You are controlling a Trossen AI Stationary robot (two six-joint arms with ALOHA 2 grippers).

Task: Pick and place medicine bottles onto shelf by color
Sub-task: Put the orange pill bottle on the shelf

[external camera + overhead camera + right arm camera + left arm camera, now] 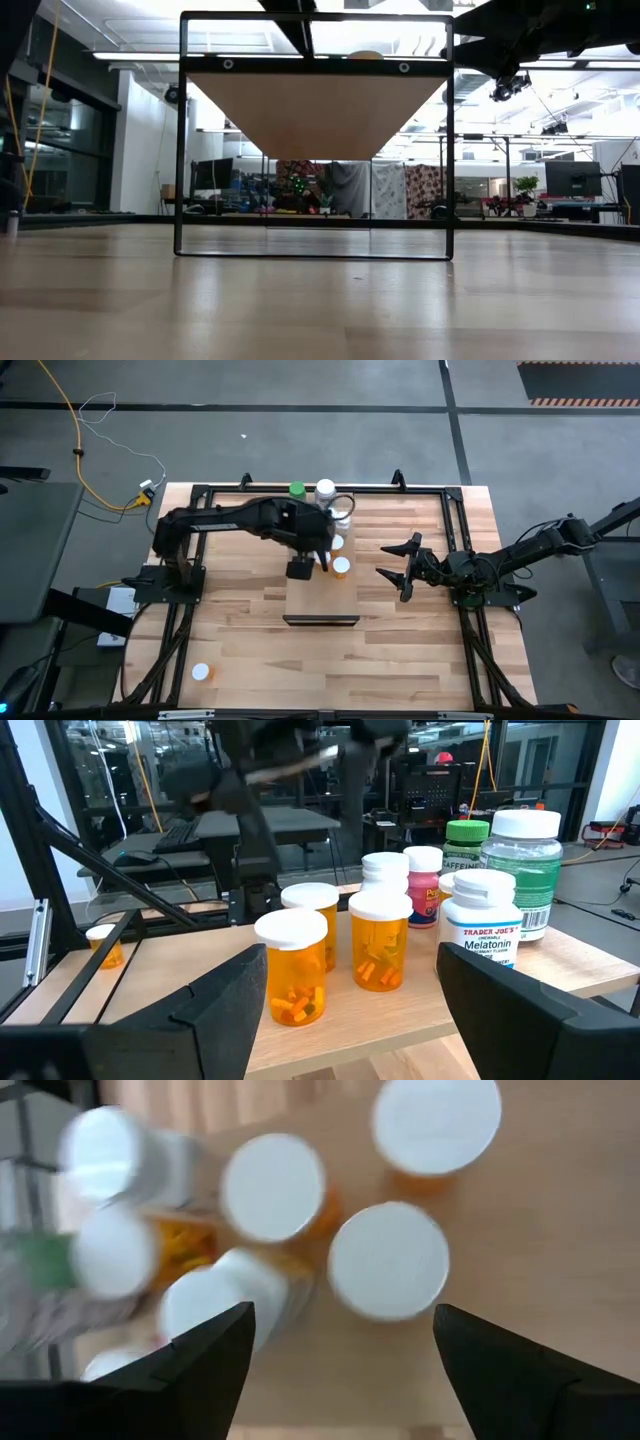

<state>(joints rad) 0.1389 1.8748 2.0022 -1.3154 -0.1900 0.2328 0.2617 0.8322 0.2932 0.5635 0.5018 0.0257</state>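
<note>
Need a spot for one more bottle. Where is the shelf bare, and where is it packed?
The shelf is bare near its dark front edge, below the orange bottle. The far end is packed with bottles, with the left pincer open over them.

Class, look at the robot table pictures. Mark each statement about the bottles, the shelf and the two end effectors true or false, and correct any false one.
1. The left end effector hangs over the bottle cluster with its fingers open. True.
2. The right end effector grips an orange bottle. False: it is open and empty, beside the shelf.
3. One orange bottle stands alone near the table's front left corner. True.
4. Every bottle has a white cap. False: one bottle has a green cap.
5. The melatonin bottle lies on its side. False: it stands upright.
</note>
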